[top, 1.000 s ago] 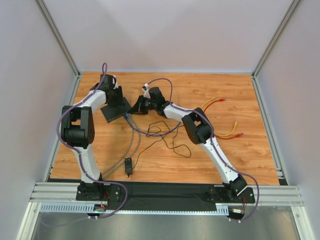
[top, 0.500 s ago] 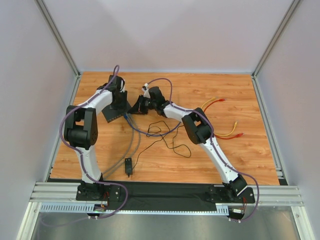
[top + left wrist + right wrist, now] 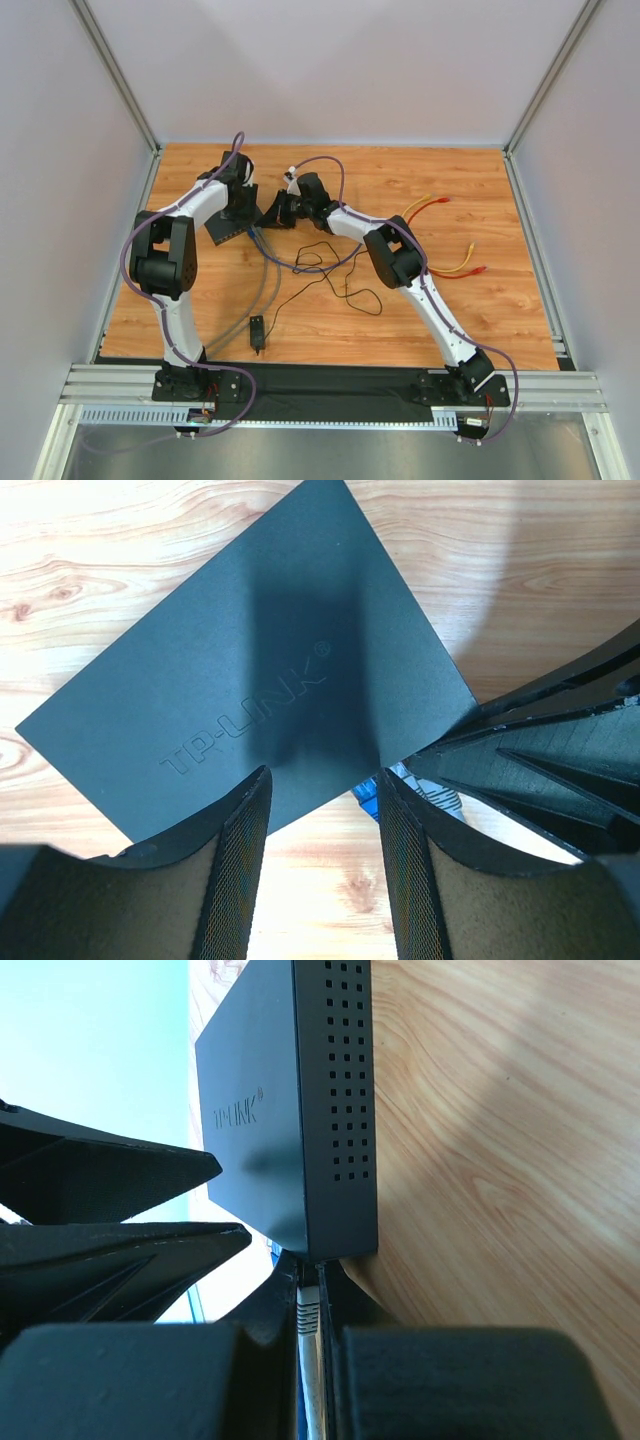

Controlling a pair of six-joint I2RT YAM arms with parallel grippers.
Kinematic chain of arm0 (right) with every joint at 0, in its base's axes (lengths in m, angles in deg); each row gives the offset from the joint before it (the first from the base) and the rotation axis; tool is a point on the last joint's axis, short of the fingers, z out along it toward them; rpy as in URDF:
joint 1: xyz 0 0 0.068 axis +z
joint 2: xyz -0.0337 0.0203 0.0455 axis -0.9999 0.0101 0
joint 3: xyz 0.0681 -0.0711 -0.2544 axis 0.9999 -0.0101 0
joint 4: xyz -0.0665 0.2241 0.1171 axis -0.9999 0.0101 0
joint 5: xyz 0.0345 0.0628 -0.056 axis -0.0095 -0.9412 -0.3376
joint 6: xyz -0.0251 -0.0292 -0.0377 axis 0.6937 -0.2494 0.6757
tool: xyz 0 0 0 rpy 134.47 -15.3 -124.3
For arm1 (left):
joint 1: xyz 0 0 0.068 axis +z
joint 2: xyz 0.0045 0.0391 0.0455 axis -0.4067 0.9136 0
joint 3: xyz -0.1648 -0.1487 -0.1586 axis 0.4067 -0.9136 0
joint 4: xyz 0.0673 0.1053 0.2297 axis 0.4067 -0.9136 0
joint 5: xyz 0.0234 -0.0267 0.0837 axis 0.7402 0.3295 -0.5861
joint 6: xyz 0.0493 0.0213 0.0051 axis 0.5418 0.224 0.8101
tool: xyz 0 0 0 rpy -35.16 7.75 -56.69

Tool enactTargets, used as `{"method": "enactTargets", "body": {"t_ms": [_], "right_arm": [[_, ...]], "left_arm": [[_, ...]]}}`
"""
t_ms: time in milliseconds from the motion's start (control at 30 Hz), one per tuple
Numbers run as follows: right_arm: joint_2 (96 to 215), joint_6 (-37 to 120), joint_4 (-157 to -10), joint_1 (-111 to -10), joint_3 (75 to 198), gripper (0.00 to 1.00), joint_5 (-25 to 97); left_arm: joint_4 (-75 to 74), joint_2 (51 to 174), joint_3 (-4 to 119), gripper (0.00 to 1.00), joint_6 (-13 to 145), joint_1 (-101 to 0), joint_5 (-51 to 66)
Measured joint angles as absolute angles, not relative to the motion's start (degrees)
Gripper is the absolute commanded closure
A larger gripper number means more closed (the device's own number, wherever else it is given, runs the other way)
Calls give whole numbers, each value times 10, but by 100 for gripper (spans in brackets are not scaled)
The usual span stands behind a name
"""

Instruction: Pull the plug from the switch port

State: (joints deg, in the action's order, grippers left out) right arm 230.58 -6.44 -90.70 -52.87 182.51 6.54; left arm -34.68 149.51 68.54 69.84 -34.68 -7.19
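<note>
We take this for a robotics lab cell; plain pale grey panel walls [image 3: 330, 70] in silver aluminium framing [image 3: 113, 70] box a wood-grain laminate tabletop [image 3: 500, 310]; slotted aluminium rails [image 3: 110, 385] carry white-and-black robot arms [image 3: 437, 310].

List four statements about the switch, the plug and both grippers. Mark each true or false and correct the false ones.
1. The switch shows TP-LINK lettering on its top. True.
2. The plug is already out of its port. False: it sits at the switch's edge, between the fingers of the right gripper.
3. The left gripper is open. True.
4. The switch stands on edge. False: it lies flat on the table.
</note>
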Motion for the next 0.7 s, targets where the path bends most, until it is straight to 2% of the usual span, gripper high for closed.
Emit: {"method": "enactTargets", "body": {"t_ms": [600,700], "right_arm": [[2308,-71,-910,-529,1826,100,63],[2308,-73,-911,-530,1826,100,63]], "left_arm": [[-347,1495,685,43,705,-357,-90],[-347,1495,685,40,705,-358,-90]]}}
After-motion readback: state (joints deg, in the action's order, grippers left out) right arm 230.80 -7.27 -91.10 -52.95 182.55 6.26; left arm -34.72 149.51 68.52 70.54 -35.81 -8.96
